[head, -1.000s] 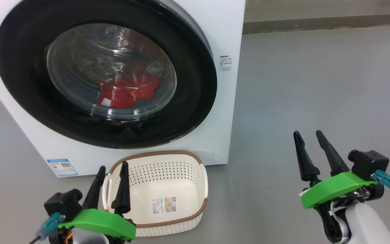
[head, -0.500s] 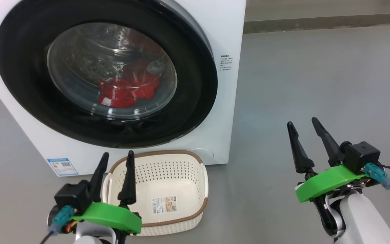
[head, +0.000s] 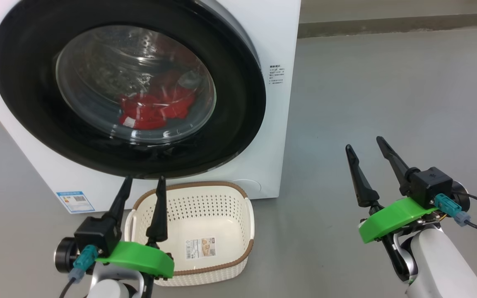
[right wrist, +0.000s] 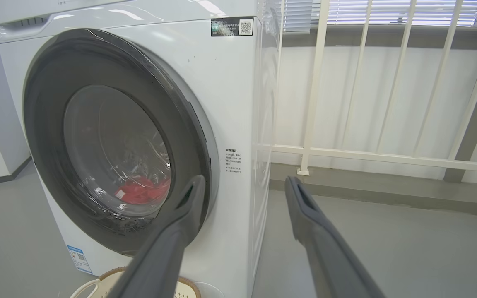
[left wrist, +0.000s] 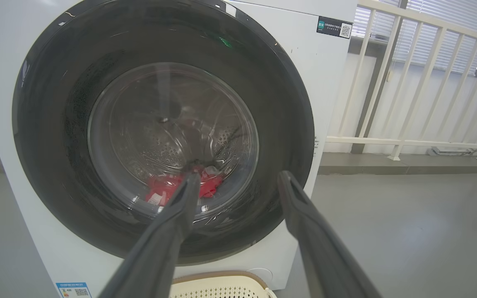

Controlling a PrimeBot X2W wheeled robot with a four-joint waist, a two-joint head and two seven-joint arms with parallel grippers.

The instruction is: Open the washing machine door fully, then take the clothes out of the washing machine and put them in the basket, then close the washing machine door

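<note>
Black-rimmed round glass door [head: 23, 103] over drum [head: 97, 62] | left pincer [head: 145, 179] open, empty, near rim of cream perforated basket [head: 189, 185] | right pincer [head: 364, 143] open, empty, over wide grey floor [head: 387, 74]

No wording is sharp enough to read. The washing machine [head: 275, 33] carries a blue-and-white sticker [head: 75, 201] with a QR code at its front's lower left corner. A small block of dark print [head: 276, 75] sits just right of the washing machine door [head: 27, 103], and a black sticker [left wrist: 334, 27] with a QR code sits at the upper right corner. A paper label [head: 202, 248] lies on the floor of the basket [head: 205, 207].
</note>
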